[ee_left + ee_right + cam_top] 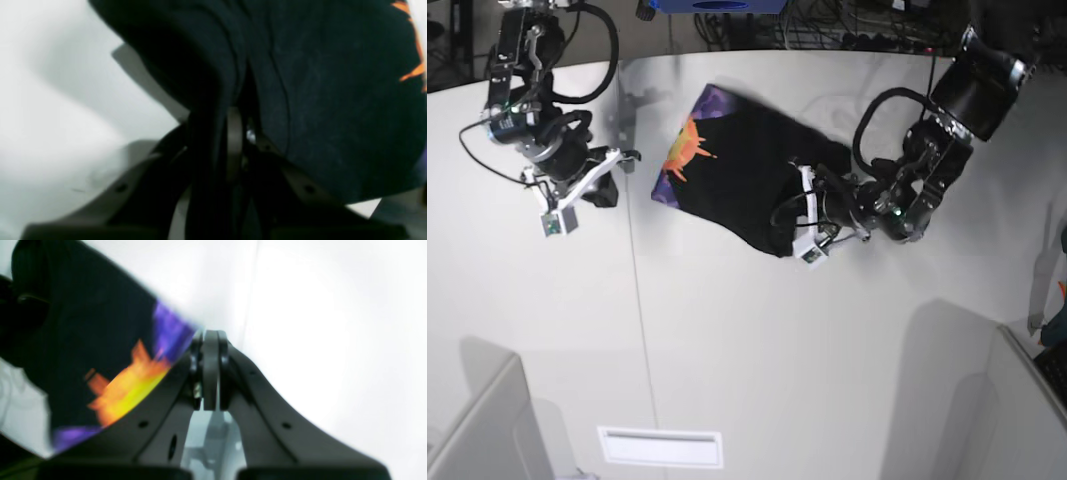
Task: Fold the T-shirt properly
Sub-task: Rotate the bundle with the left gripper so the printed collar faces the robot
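Item: T-shirt [747, 190], black, lying bunched on tabletop [727, 350], roughly mid-top in base view; orange/purple print showing at its far-left corner.

Left tool [799, 215]: at shirt's right-hand edge, jaws nearly together w/ a fold of black cloth pinched between them, per left wrist view [230, 133]. I read that as a grip on the hem or a sleeve edge; can't tell which.

Right tool [210, 370]: jaws fully together, nothing in them; hangs well apart from shirt, off to base view's left.

Step in hand, my guess: carry gripped edge over toward print side.

How I'd do it: lift only enough to clear the cloth below, move slow, keep edge taut. Risk: several layers caught, whole shirt drags.
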Controlling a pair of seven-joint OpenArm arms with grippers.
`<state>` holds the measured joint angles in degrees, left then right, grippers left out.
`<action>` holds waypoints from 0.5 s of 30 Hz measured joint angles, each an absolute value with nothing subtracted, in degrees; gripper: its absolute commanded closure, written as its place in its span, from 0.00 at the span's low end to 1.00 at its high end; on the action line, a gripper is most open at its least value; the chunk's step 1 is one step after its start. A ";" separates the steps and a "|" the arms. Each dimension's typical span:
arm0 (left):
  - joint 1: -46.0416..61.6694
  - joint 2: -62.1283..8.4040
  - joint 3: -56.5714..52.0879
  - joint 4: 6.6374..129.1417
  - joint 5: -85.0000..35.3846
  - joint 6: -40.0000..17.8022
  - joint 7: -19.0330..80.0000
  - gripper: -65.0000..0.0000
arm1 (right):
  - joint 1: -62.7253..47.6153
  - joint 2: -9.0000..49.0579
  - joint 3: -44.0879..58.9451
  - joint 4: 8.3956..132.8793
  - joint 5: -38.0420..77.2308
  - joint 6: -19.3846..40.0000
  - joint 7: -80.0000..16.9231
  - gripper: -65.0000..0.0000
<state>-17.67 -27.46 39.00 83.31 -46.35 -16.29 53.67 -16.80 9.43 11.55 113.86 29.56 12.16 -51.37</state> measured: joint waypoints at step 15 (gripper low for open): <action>-32.84 -17.67 63.42 83.18 -8.34 -33.91 53.71 1.00 | -20.08 6.83 23.75 113.86 29.10 12.99 -52.07 1.00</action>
<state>-32.84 -17.67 63.42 83.18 -8.34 -33.91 53.71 -20.08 6.83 23.75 113.86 29.10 12.99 -52.07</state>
